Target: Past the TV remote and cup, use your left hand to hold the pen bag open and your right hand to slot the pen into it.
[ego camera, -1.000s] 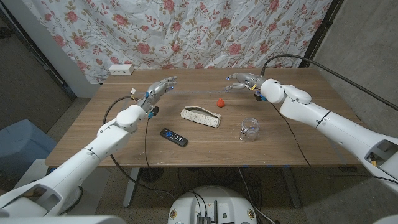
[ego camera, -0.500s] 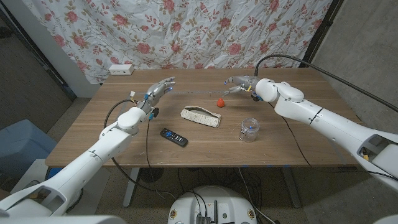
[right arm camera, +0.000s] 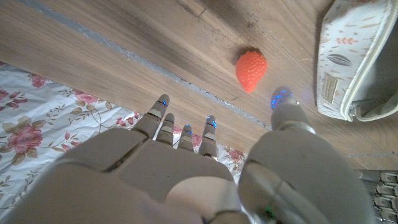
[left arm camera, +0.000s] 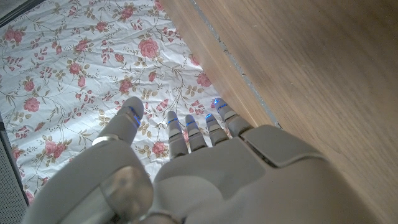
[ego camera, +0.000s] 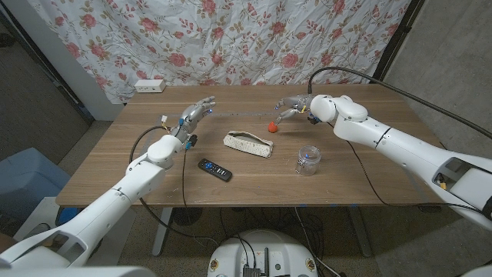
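Red strawberry: right hand closer than 1s ago

We take this for an improvised robot test room rather than a lived-in home. A flowered bedsheet hangs as a backdrop behind the far side of a plain wooden table, with bare grey walls to the left and right. A white power strip sits at the table's far left corner, cables trail over the table's edge, and a blue bin (or perhaps a chair) stands on the floor at the left
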{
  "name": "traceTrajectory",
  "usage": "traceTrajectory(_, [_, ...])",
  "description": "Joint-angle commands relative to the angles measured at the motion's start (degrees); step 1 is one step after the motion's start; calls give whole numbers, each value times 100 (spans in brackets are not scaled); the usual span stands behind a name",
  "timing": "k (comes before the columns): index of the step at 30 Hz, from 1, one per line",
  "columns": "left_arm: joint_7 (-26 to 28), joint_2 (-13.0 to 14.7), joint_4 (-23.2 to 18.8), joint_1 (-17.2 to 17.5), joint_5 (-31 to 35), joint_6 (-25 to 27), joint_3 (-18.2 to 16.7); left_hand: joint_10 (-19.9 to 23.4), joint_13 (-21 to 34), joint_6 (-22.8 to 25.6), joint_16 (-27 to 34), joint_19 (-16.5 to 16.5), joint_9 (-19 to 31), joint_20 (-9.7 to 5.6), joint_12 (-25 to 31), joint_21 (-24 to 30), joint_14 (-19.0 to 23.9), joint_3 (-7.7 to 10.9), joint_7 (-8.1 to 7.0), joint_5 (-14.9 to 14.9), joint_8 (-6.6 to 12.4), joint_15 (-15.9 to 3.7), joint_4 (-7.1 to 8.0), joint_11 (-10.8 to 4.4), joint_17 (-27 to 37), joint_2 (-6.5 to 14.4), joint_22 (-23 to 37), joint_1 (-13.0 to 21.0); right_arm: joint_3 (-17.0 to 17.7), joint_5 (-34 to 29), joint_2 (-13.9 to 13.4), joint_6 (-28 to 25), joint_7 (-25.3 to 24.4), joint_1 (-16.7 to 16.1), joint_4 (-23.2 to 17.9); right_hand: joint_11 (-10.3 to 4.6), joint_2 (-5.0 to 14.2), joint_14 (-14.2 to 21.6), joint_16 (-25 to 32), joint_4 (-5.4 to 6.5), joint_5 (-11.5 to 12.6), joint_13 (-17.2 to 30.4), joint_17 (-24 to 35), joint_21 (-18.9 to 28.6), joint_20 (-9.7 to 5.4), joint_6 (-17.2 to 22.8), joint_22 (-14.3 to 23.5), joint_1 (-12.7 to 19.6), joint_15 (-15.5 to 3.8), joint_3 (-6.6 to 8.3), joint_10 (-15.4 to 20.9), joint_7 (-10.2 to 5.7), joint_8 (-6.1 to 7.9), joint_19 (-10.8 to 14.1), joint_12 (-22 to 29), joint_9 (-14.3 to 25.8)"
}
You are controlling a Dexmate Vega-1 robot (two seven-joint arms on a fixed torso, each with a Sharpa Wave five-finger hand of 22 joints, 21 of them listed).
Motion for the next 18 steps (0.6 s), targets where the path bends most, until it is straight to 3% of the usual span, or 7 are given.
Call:
traceTrajectory(1, [87,-73,65,23,6,-65,15,41,18,21,-14,45,25,-21,-6,2,24,-31,-7,-30,1,-264,-4,-16,25,11,13,73,-248,-261,213,-38,435,259,251,40,-16,-42,3,-7,30,16,20,15,36,15,19,103,50,56,-84,-80,51,25,13,28])
traceTrajectory(18, [190,-12,-43,232,-56,-137,-98,28,17,19,-18,42,25,-24,-17,-1,23,-69,-19,-30,-4,-271,0,-34,25,18,14,94,-607,-603,542,-18,595,517,744,86,-95,-90,19,19,13,20,29,12,65,12,19,242,69,62,-210,-155,105,-21,21,73])
